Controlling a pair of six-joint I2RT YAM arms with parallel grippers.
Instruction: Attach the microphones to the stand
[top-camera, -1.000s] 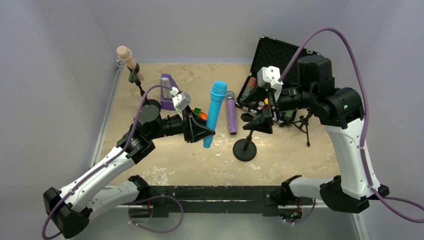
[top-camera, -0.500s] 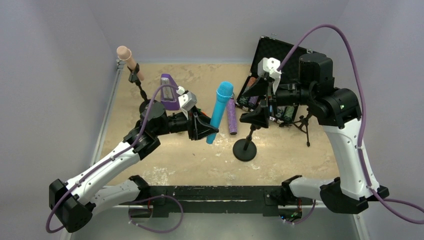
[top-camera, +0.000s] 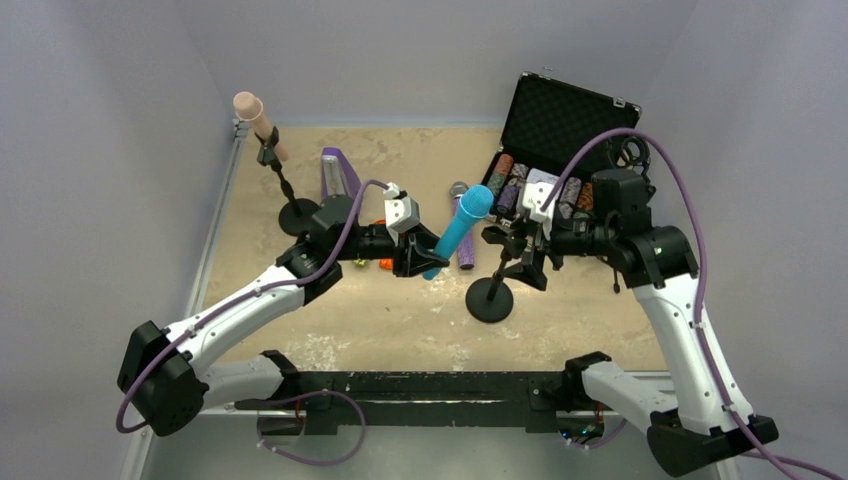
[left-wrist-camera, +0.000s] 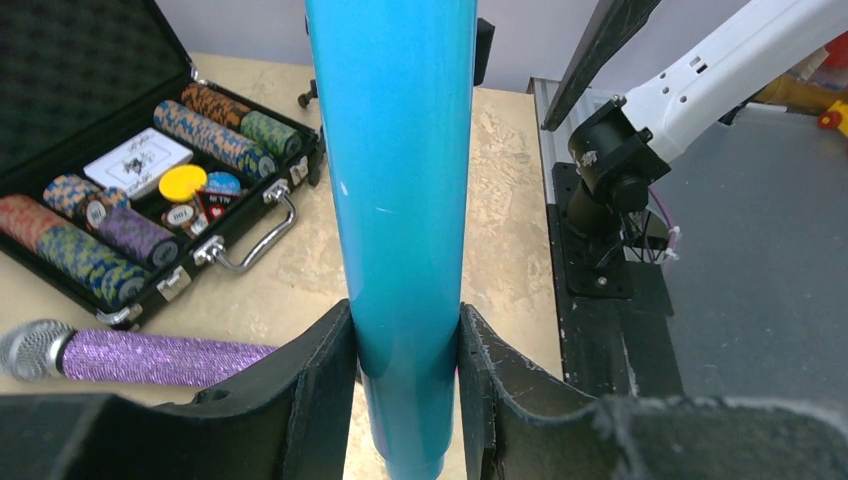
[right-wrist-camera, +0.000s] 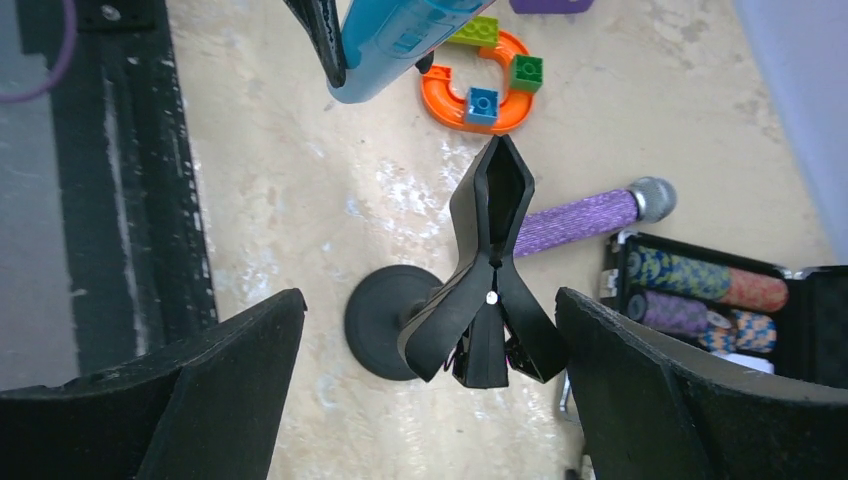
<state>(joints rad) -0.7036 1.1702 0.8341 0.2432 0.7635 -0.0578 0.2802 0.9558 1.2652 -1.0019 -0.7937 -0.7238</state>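
Observation:
My left gripper (top-camera: 415, 256) is shut on the lower body of the light blue microphone (top-camera: 463, 228), which tilts up and to the right toward the black stand (top-camera: 489, 299). In the left wrist view both fingers (left-wrist-camera: 320, 390) press on the blue microphone (left-wrist-camera: 400, 200). My right gripper (right-wrist-camera: 430, 300) is open, with the stand's black spring clip (right-wrist-camera: 495, 280) between its jaws and a gap on each side. The glittery purple microphone (right-wrist-camera: 580, 215) lies on the table behind the stand. A pink-beige microphone (top-camera: 255, 114) sits clipped in another stand at the far left.
An open black case of poker chips (top-camera: 560, 130) stands at the back right, with a small tripod (top-camera: 612, 268) near it. A purple metronome (top-camera: 338, 175) is at the back. An orange ring with toy bricks (right-wrist-camera: 485, 85) lies under the left gripper.
The left arm carried the blue microphone right and lower, tilting it toward the stand. The right gripper came down around the clip and its jaws spread wider.

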